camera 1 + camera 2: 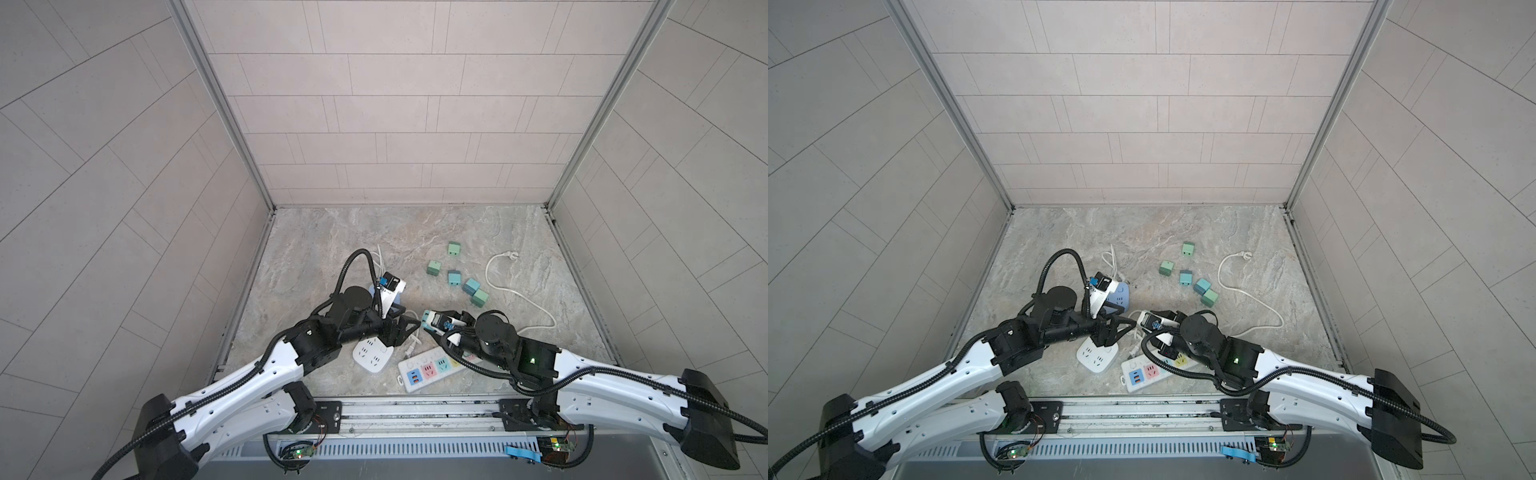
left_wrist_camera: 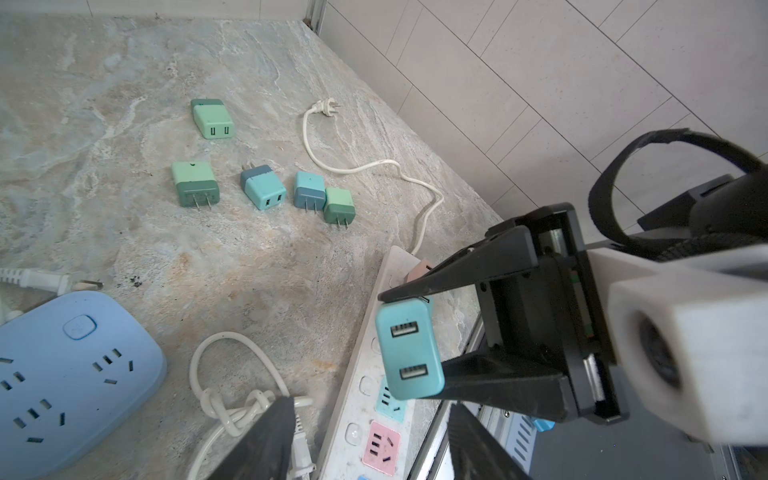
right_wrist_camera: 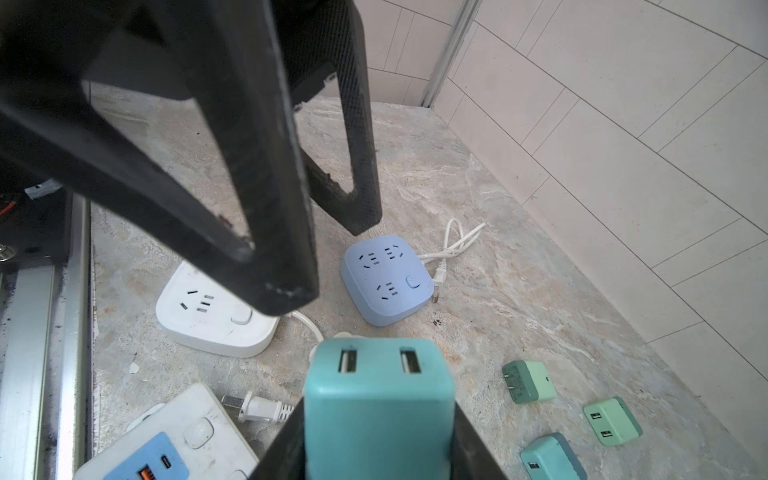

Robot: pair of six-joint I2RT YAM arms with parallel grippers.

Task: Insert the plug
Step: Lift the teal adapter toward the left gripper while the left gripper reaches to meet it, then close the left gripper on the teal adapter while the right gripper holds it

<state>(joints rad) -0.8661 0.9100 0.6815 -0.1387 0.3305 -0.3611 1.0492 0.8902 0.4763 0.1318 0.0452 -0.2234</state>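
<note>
The grey marbled tabletop (image 1: 374, 232) fills the booth floor, and both arms meet over its near middle. On it lie a long white power strip with coloured socket panels (image 1: 432, 368) at near centre, a white square socket block (image 1: 372, 353) to its left, and a pale blue rounded socket block (image 3: 384, 282) farther back. Small green and teal chargers (image 1: 454, 277) lie loose at the far right. The teal plastic charger plug (image 2: 409, 353) is off the table, above the long strip's far end. The right gripper (image 1: 432, 322) is clamped on its two narrow ends, which leaves the broad sides free. Its face with two USB ports points left, straight at the left gripper (image 1: 409, 330), so its prongs, which are hidden, probably point back into the right palm. The left gripper's jaws stand partly apart and hold nothing. The plug lies just to their right and close ahead, with the long side of its face running from one right finger to the other. The next move looks like a handover, and it turns on the left fingers closing on those free broad sides.
</note>
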